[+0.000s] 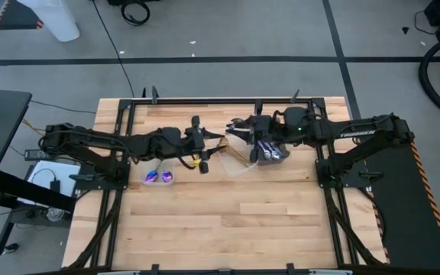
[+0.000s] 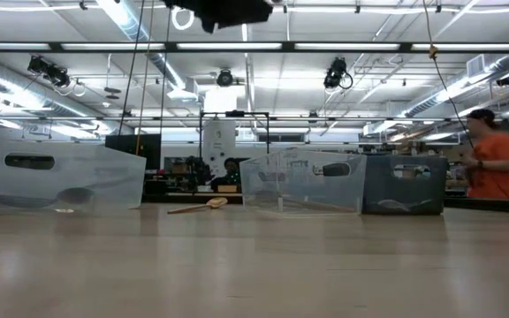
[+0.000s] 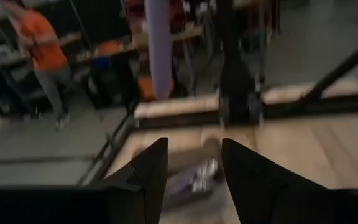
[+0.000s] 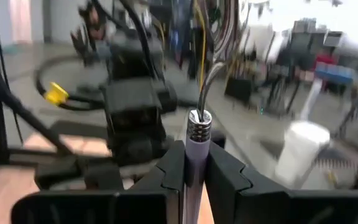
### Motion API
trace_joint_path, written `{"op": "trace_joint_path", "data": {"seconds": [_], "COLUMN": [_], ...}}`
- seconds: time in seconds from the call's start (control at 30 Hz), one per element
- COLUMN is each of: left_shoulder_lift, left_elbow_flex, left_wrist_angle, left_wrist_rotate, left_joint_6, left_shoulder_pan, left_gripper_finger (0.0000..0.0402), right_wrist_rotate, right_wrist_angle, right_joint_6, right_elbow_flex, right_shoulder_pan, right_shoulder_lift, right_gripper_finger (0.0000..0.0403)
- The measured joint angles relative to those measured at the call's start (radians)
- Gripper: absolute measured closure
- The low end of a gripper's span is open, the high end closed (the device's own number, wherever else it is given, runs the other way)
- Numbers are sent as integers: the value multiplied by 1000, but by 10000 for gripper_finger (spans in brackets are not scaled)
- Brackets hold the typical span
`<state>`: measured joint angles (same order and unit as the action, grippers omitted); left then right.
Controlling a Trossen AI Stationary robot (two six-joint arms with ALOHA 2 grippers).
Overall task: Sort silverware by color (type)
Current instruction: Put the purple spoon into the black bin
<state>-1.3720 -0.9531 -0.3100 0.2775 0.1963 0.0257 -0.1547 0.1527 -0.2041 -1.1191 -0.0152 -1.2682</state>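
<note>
My right gripper (image 4: 196, 154) (image 1: 241, 130) hovers over the table's middle, by its far edge, shut on a utensil with a pale lilac handle, a ribbed silver collar (image 4: 199, 126) and a curved silver neck. My left gripper (image 3: 194, 152) (image 1: 203, 150) faces it from the left, open and holding nothing. More silverware (image 1: 269, 151) (image 3: 199, 177) lies in the dark grey tray (image 1: 279, 159) (image 2: 405, 185) under the right arm. Two iridescent purple spoons (image 1: 159, 177) lie below the left arm. A gold spoon (image 2: 198, 206) rests flat on the table. My right gripper pinches the lilac handle (image 4: 196, 149) between its two fingers, just behind the ribbed collar. The fingers lie along the handle, pointing level toward the table's left. The collar and neck stick out past the fingertips, and the utensil is lifted clear of the table.
Clear plastic containers (image 2: 60, 181) (image 2: 303, 181) stand along the far side beside the dark tray, one of them (image 1: 239, 164) below the grippers. Black frame rails (image 1: 205, 101) border the wooden table. A person in orange (image 2: 493, 163) stands in the room beyond.
</note>
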Motion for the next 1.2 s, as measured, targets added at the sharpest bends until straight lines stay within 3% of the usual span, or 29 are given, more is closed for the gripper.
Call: {"op": "trace_joint_path", "data": {"seconds": [0.5, 0.9, 1.2], "left_shoulder_lift": [0, 0, 0], "left_elbow_flex": [1, 1, 1], "left_wrist_angle": [348, 476, 544], "left_wrist_rotate": [45, 43, 40], "left_joint_6": [-152, -245, -284], "left_shoulder_pan": [25, 25, 25], "left_gripper_finger": [242, 242, 242], "right_wrist_rotate": [-255, -331, -295], "right_wrist_angle": [-493, -519, -572], "right_joint_6": [237, 502, 748], "right_elbow_flex": [2, 251, 403], "right_shoulder_pan": [39, 156, 240], "right_shoulder_lift": [-4, -5, -5], "right_gripper_finger": [349, 349, 349]}}
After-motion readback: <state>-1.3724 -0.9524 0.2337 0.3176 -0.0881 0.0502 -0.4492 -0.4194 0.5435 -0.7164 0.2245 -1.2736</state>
